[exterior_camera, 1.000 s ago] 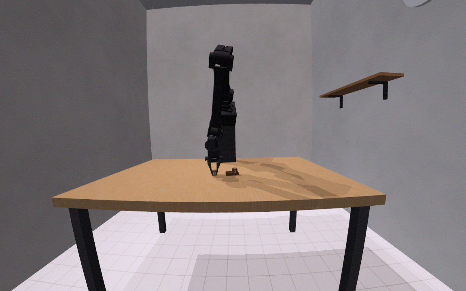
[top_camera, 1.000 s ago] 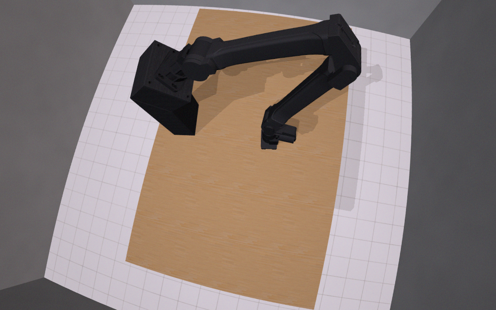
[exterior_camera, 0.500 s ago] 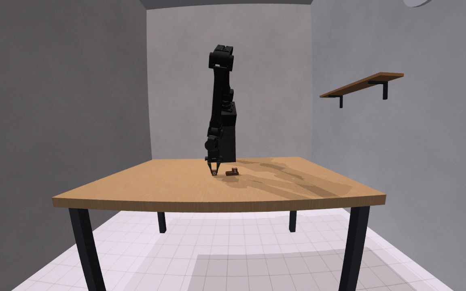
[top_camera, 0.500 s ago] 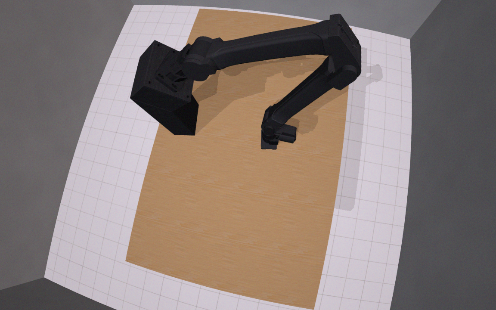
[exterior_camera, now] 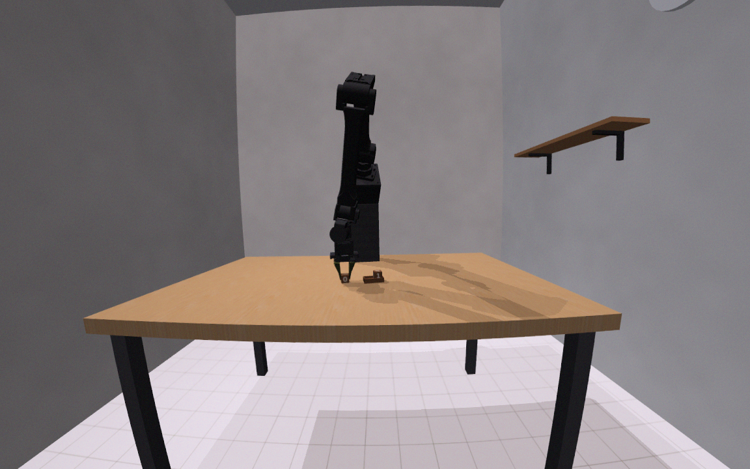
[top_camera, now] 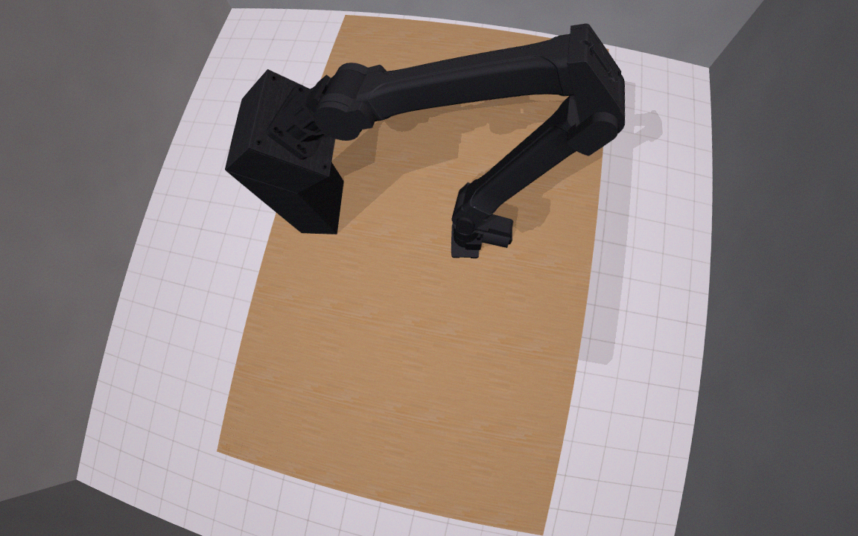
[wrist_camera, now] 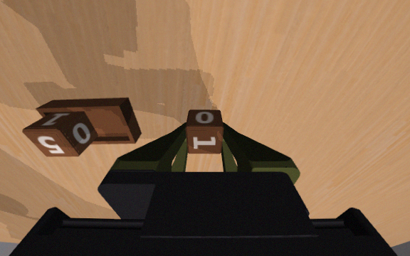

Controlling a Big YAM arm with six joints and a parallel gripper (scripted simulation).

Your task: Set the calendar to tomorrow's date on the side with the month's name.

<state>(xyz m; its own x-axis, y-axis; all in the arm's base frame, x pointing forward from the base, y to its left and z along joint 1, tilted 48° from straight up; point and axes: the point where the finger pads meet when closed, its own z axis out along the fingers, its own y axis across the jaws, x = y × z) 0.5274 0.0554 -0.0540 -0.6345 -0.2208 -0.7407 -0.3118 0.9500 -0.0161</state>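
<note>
Gripper (wrist_camera: pixel 204 142) clamped partway on a brown digit cube (wrist_camera: pixel 204 132), olive fingers pressed against its sides, second cube (wrist_camera: pixel 60 133) askew on top of the tray (wrist_camera: pixel 119 119) nearby.

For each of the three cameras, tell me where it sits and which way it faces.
Top: overhead, facing down on the table; shows the base and whole arm.
Exterior: out front, at table height, facing the back wall; shows the upright arm, with the gripper low over the table.
Wrist: behind the gripper, facing the tabletop; shows green fingers shut on a cube.
Exterior and wrist share that cube and the tray.
</note>
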